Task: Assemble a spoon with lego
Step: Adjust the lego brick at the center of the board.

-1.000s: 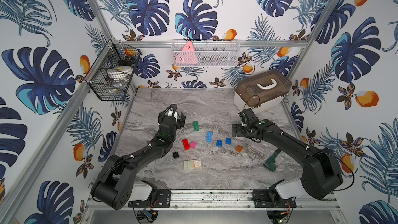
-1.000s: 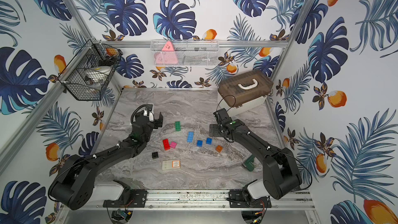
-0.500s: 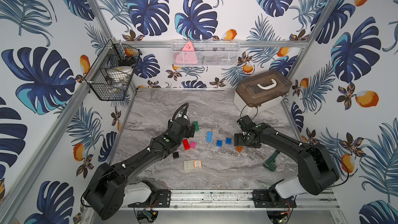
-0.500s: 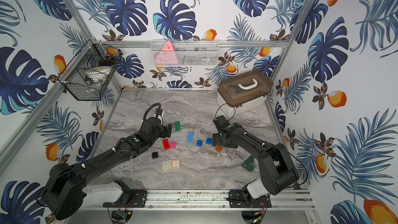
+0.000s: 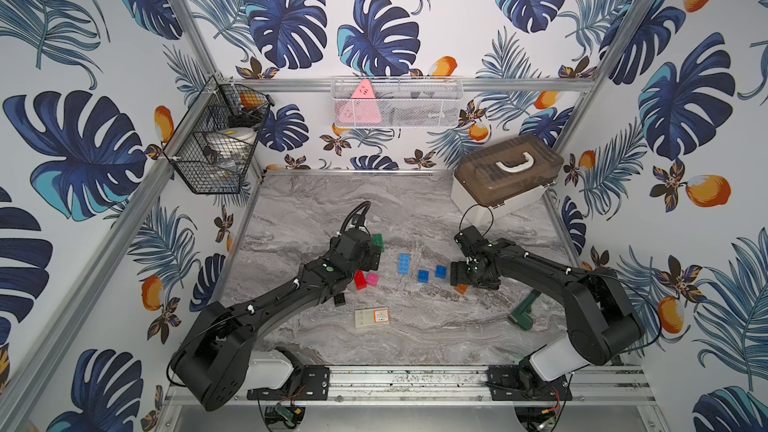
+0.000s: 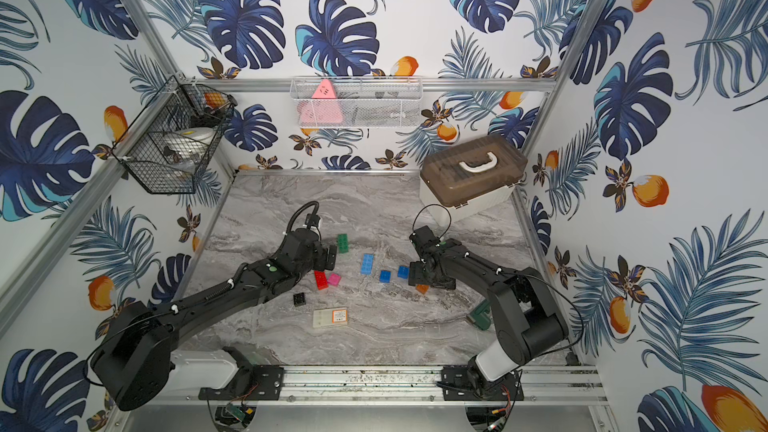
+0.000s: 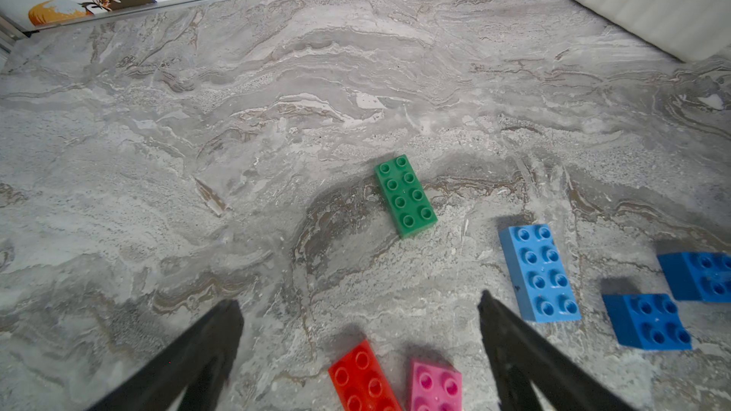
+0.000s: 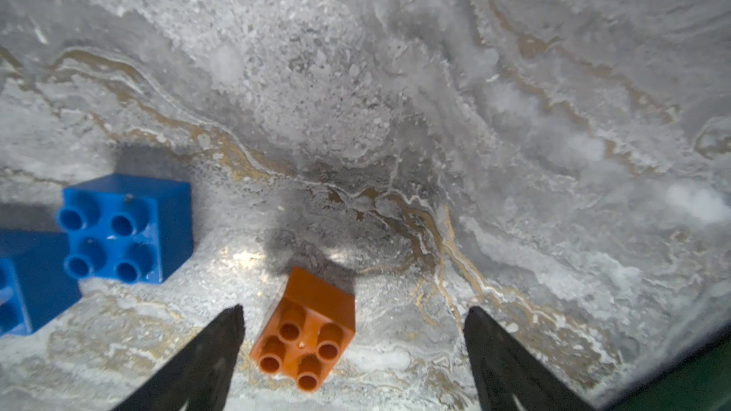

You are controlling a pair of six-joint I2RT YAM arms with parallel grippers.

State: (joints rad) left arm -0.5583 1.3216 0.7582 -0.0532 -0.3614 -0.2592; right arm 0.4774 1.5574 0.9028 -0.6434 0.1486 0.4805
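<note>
While eight bricks point(image 5: 403, 263) lie loose and separate on the grey marbled table point(image 5: 415, 209), both arms reach over them in both top views. The left gripper point(image 5: 375, 256) hangs well above the table, between the green brick point(image 5: 377, 240) behind it and the red brick point(image 5: 360, 280) and pink brick point(image 5: 372, 278), which lie side by side nearer the robot. The black brick point(image 5: 339, 299) sits just beside that arm, and a beige box point(image 5: 372, 317) with an orange label lies nearer the front edge. Towards the middle lie the long blue brick point(image 5: 403, 263) and two small blue bricks point(image 5: 423, 276). The right gripper point(image 5: 461, 283) is down over the orange brick point(image 5: 460, 289), just beside the small blue pair. A green tool point(image 5: 524, 312) lies beside the right arm, and a storage box point(image 5: 505, 176) with a brown lid stands in the far right corner.

From the left wrist, the two fingers point(image 7: 201, 349) stand wide apart with nothing held between them. The red and pink bricks show on the table under the gap, the green one lies ahead on the bare table, and the long blue one lies just beside one finger.

From the right wrist, the fingers point(image 8: 213, 353) are spread to either side of the orange brick, which sits nearer one finger with a clear gap to the other; I cannot tell whether the near one touches it. One small blue brick stands off to the side, apart from it
</note>
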